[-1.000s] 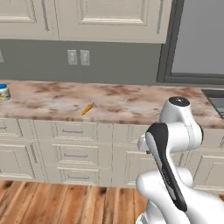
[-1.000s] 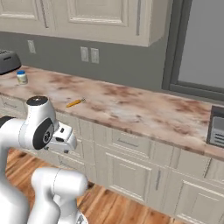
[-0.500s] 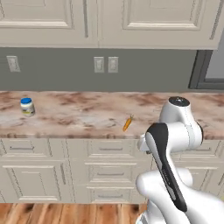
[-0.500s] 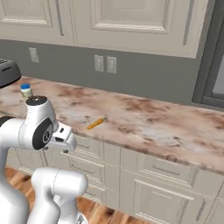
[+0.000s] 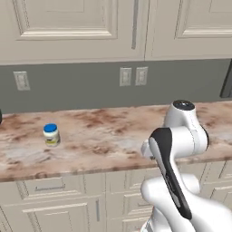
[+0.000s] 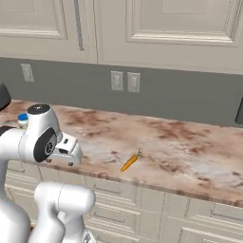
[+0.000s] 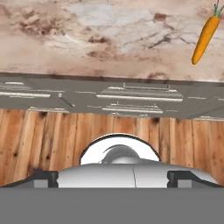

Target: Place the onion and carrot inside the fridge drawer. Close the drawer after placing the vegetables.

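Carrot (image 6: 129, 162) — alone on countertop (image 6: 190, 152)

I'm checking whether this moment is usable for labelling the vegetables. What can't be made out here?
- Carrot: in the left base view the arm stands in front of its spot on the counter.
- Jar: label too small to read; in the right base view the arm covers most of it.
- Dark object: cut off by the right base view's left edge.

No legible text or labels.
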{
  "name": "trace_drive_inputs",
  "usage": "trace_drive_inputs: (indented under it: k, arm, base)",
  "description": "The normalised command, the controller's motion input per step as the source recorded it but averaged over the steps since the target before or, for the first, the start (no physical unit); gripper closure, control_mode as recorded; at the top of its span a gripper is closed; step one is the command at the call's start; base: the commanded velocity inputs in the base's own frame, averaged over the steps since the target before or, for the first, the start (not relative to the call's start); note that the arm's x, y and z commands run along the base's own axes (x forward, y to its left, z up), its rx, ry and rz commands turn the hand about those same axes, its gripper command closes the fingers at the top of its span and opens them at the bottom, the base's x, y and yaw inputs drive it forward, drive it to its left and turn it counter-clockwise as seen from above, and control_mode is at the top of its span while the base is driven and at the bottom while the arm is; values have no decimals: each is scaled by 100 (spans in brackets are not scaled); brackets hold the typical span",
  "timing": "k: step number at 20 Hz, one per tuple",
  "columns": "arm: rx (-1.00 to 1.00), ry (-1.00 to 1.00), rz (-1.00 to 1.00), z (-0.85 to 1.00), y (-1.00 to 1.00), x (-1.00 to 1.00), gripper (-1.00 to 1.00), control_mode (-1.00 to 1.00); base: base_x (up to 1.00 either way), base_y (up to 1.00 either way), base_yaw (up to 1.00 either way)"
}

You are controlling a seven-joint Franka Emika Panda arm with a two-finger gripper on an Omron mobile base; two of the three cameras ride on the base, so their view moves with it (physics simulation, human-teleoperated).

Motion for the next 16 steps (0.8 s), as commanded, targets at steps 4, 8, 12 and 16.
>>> trace_drive_inputs:
  k: [4,8,12,16]
  arm:
    - [0,0,0,0,0,0,-100,100]
    - [0,0,0,0,0,0,-100,100]
    - [0,0,0,0,0,0,-100,100]
    - [0,1,0,-2,-3,12,-100,-100]
  base:
    - [34,-15,-27]
    - [32,-54,-21]
    - [35,-50,-12]
    - [31,-21,-4]
